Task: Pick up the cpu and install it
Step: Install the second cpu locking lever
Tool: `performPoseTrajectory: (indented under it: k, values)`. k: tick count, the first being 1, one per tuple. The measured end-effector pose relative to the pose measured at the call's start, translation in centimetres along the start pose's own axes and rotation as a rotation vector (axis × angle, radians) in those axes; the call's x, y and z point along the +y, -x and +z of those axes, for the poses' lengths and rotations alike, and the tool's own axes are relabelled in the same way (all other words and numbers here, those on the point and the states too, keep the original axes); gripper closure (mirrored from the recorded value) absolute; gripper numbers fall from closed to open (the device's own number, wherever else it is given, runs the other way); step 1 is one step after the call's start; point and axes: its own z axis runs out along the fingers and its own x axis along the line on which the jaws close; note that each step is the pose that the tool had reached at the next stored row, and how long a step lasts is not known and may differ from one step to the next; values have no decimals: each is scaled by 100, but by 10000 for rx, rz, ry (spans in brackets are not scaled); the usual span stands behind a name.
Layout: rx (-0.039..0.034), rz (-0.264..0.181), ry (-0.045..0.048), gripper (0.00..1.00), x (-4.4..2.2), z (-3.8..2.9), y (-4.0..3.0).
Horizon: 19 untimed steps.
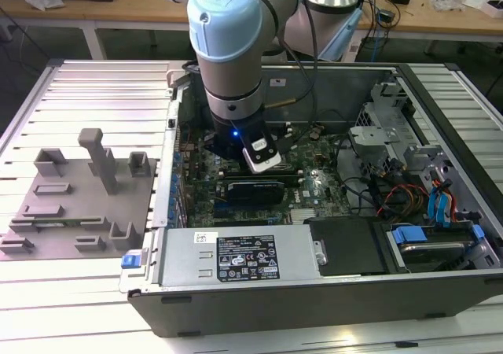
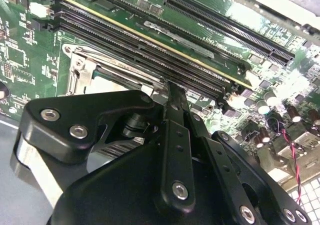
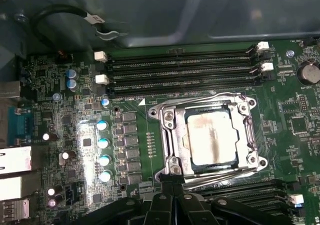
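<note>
Your computer case (image 1: 259,307) lies open on the slatted table (image 1: 86,283), and your arm (image 1: 228,47) reaches down into it over the green board (image 3: 75,135). In the first wrist view the cpu (image 3: 209,137) already sits flat inside the metal-framed socket (image 3: 167,135), its silvery top smudged and its edges square with the frame. It is roughly square, so it has no long axis to speak of. The memory slots (image 3: 180,70) run along the socket's far side.

The relation that matters: the cpu lies just ahead of your gripper (image 3: 173,185), whose fingers (image 3: 167,195) look pressed together with nothing between them, tips at the socket's near edge. In the second wrist view the gripper (image 2: 172,92) covers most of the socket (image 2: 82,67). You cannot tell whether the tips touch the frame, nor whether the socket is latched.
</note>
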Motion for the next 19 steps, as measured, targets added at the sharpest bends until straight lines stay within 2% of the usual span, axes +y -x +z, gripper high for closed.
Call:
performPoseTrajectory:
  k: [6,8,11,15,19]
  values:
    - [-4,87,92,89,-4,14,-3]
    - [-8,130,204,89,-4,21,-4]
    - [-16,207,312,89,-9,43,-10]
    - [-27,290,356,89,-13,59,-28]
    - [-33,322,351,89,-14,49,-33]
